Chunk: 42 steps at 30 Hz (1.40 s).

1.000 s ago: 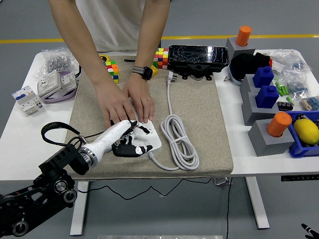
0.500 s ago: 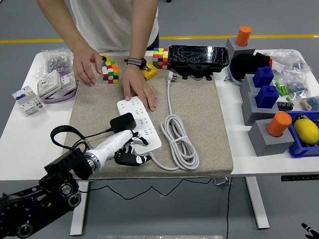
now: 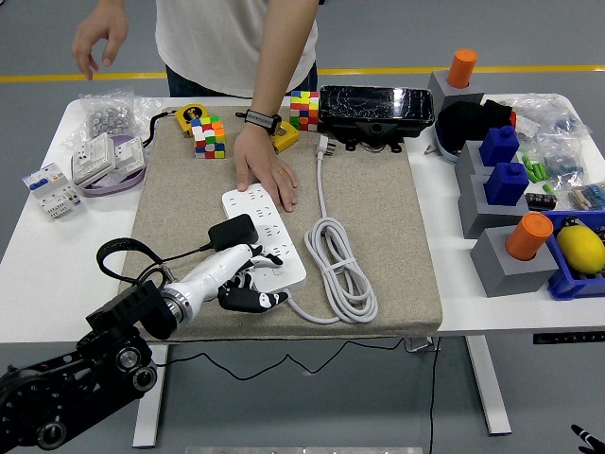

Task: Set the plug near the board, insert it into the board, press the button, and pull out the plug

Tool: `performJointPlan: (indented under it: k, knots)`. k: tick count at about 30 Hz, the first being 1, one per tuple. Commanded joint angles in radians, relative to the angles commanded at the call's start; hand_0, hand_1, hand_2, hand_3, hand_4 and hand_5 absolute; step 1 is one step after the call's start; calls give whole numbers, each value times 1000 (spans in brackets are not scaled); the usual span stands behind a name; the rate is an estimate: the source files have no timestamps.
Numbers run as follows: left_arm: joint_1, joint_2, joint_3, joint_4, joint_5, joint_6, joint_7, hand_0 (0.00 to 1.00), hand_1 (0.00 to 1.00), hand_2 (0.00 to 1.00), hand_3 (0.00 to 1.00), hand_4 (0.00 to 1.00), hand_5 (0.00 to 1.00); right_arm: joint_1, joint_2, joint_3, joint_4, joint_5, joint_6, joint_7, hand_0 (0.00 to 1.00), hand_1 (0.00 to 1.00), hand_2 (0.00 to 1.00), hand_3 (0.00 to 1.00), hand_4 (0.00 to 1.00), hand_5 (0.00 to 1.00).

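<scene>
The white power strip (image 3: 269,232) lies on the beige mat, with its white cord coiled (image 3: 342,270) to the right. A black plug (image 3: 233,232) sits on the strip's left side, and its black cable loops off to the left (image 3: 121,250). My left hand (image 3: 248,277) rests at the strip's near end, just below the plug, with its fingers mostly curled and holding nothing. A person's hand (image 3: 266,176) presses flat on the strip's far end. The person's other hand (image 3: 98,38) is raised off the table. Only a black sliver of my right arm (image 3: 583,434) shows at the bottom right corner.
Colourful cubes (image 3: 209,135) and a black box (image 3: 376,109) stand at the mat's far edge. White sockets (image 3: 95,156) and a bag of small parts lie far left. Grey and blue blocks with orange cylinders (image 3: 527,235) and a blue bin with a lemon crowd the right.
The person's two hands have left the middle of the strip: one now presses its far end, the other rose off the table. The plug now sits on the strip. My left hand drew back slightly.
</scene>
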Motion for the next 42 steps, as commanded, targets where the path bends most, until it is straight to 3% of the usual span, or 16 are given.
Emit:
performJointPlan:
  k: [9,42]
  knots:
    - [2,1,10,8,0,-23,18,74,75,145,763,814,364,1,0,0,1,0,-1,1,569,664,676,603,972,494]
    - [9,6,3,-5,2,-20,18,73,75,144,740,814,363,2,1,-3,0,2,0,1,569,663,676,601,971,494]
